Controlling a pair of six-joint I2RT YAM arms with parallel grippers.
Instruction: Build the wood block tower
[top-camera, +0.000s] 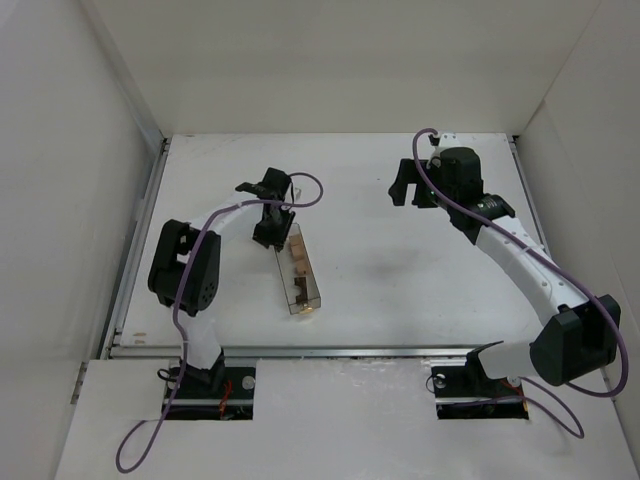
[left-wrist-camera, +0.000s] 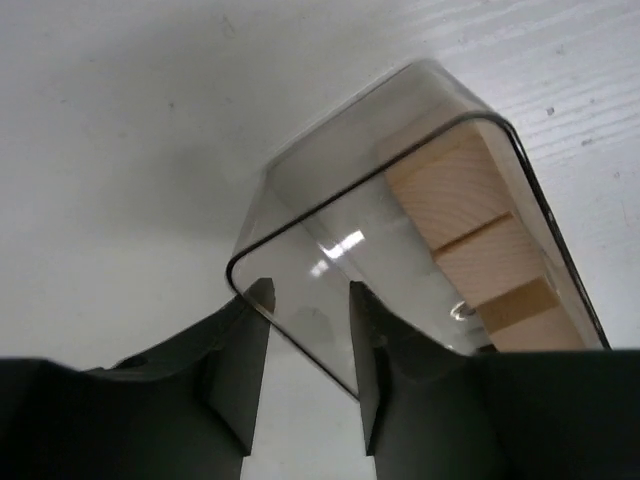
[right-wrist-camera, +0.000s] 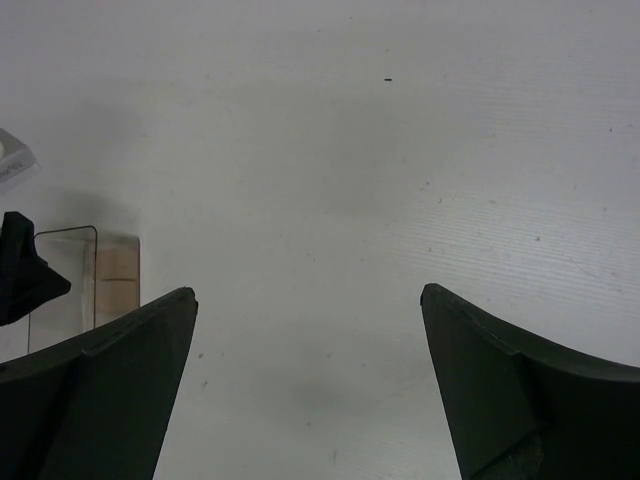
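Blocks (left-wrist-camera: 470, 215), probably light and rigid, are sitting in clear box (left-wrist-camera: 320, 190) just ahead of left gripper (left-wrist-camera: 308, 292), jaws straddling its wall, grip unclear; pinch flat faces. Right gripper (right-wrist-camera: 310, 300) is hanging wide open.

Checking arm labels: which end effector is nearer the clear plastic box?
Left. The left end effector is at the far end of the clear plastic box; the right end effector hovers well to its right.

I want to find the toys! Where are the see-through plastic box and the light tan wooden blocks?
long clear plastic rectangular box (left-wrist-camera: 320, 190): left wrist view, on its rounded see-through end wall.
light tan wooden blocks (left-wrist-camera: 455, 185): left wrist view, on the topmost block's face, inside the box.
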